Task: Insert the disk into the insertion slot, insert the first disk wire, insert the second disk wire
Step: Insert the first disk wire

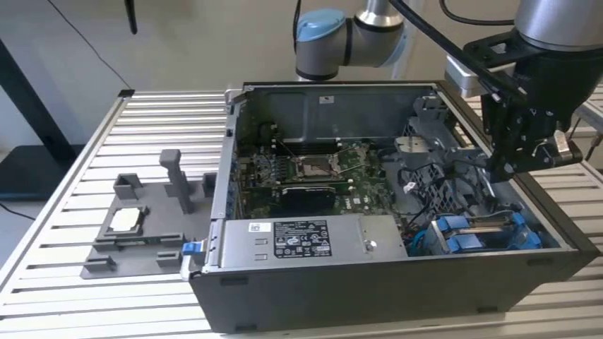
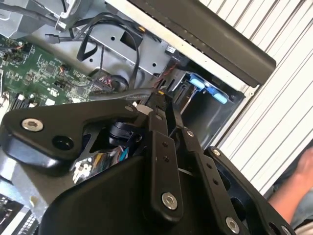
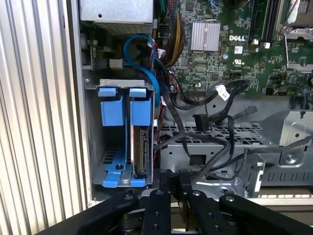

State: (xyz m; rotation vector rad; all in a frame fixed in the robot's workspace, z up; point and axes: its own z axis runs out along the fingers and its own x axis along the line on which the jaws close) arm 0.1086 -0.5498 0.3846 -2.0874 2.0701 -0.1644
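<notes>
Disk [image 3: 142, 152], stiff yet fragile, sits just ahead of the claw [image 3: 175, 177]; hold its blue carrier [image 3: 120, 110]. Claw's opening: nearly closed.

The arm [image 1: 379, 27] is a silver-grey tube with a light blue joint cap [image 1: 318, 28], and black cables [image 1: 436, 34] trail along it. Its gripper [image 3: 174, 177] is matte black, made of flat linked bars [image 2: 164, 161] fastened with silver screws [image 2: 32, 125].
</notes>
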